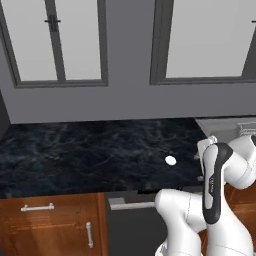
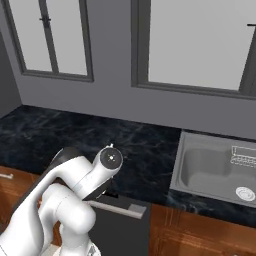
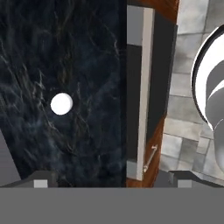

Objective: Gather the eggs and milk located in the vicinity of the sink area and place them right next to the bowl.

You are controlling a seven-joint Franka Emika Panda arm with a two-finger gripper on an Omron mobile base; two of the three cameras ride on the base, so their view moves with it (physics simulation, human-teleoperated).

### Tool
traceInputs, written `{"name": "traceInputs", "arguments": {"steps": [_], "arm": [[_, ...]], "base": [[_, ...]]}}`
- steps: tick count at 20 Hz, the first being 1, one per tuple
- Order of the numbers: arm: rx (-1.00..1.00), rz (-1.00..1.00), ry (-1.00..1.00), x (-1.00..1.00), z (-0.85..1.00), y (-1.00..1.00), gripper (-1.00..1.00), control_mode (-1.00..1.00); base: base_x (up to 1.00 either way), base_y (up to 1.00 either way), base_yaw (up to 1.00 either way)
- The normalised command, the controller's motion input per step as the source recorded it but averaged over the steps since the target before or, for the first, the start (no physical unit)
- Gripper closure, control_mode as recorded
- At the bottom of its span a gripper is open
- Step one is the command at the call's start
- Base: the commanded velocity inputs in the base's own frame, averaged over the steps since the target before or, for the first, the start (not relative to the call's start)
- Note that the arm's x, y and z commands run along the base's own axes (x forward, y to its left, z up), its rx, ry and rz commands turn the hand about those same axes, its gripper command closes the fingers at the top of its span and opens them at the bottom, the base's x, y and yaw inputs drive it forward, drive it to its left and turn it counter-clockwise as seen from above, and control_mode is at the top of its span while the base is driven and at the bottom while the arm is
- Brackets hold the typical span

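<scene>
Sink (image 2: pixel 215 170) cut off by the right edge of the right base view, its wire rack (image 2: pixel 244 155) likewise; in the left base view mostly hidden behind the arm. Gripper (image 3: pixel 109 179) fingertips cropped at the bottom of the hand view, barely showing.

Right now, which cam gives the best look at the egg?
Hand view: the egg sits large and unobstructed on the dark counter, ahead of the open jaws. The left base view shows it small, beside the arm.
</scene>
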Motion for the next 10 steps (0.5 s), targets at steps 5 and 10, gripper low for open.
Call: {"name": "traceInputs", "arguments": {"steps": [5,10], "arm": [[0.0,0.0,0.0,0.0,0.0,0.0,-1.0,1.0],[0.0,0.0,0.0,0.0,0.0,0.0,-1.0,1.0]], "base": [[0.55,0.0,0.0],[0.25,0.0,0.0]]}}
